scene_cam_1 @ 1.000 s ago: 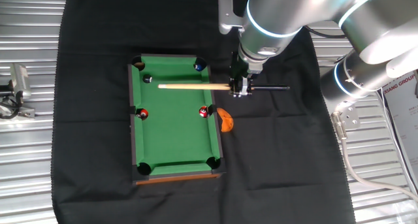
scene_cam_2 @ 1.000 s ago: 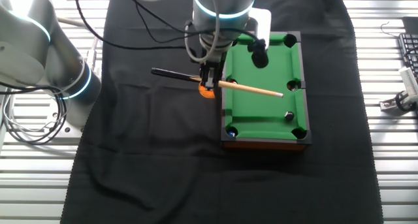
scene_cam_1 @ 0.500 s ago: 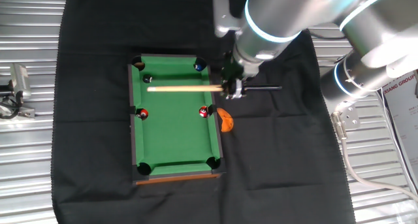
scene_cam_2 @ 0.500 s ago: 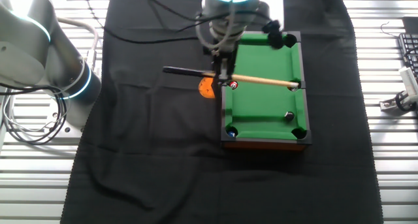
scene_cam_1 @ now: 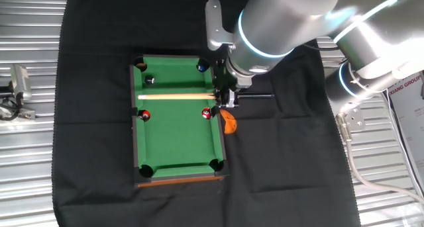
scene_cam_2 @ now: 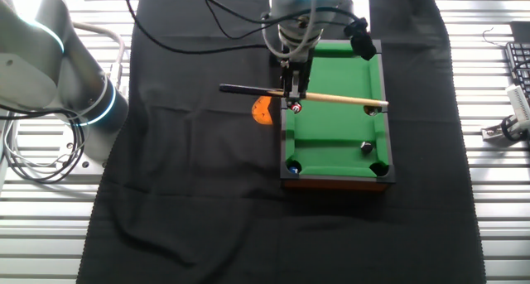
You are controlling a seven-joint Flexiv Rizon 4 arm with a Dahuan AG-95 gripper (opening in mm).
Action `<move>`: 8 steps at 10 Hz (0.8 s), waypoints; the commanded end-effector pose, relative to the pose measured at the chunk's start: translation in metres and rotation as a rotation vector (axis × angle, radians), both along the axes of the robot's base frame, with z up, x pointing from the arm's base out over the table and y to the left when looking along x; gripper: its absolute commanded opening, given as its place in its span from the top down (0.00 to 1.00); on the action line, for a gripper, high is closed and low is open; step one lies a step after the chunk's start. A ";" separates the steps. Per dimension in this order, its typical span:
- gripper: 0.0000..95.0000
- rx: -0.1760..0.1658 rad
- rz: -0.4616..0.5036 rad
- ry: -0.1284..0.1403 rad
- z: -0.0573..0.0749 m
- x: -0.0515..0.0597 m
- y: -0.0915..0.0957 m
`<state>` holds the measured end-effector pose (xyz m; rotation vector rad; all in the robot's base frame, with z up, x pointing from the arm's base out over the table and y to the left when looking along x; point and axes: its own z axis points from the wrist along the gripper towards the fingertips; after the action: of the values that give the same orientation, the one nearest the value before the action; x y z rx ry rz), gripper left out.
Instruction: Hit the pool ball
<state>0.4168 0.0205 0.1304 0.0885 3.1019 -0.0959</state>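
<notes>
The small green pool table lies on a black cloth. The tiny black pool ball with a pale spot sits near the far left corner; it also shows in the other fixed view. My gripper is shut on a wooden cue with a dark butt, at the table's right rail. The cue lies level across the table, its tip near the left rail, a little nearer the camera than the black ball. In the other fixed view the gripper holds the cue over the rail.
Two red balls sit on the table, one at the left side pocket and one at the right rail. A dark blue ball lies by the far right corner pocket. An orange object lies on the cloth beside the table.
My gripper has moved left toward the table and slightly nearer the camera, carrying the cue further across the felt. The cue tip now lies past the black ball's line. The balls have not moved.
</notes>
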 end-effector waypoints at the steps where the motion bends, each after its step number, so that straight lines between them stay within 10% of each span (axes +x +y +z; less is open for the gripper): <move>1: 1.00 0.004 -0.003 -0.001 -0.004 0.008 0.002; 8: 1.00 0.027 -0.015 -0.041 -0.025 0.020 0.002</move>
<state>0.4367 0.0228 0.1050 0.1106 3.0616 -0.0467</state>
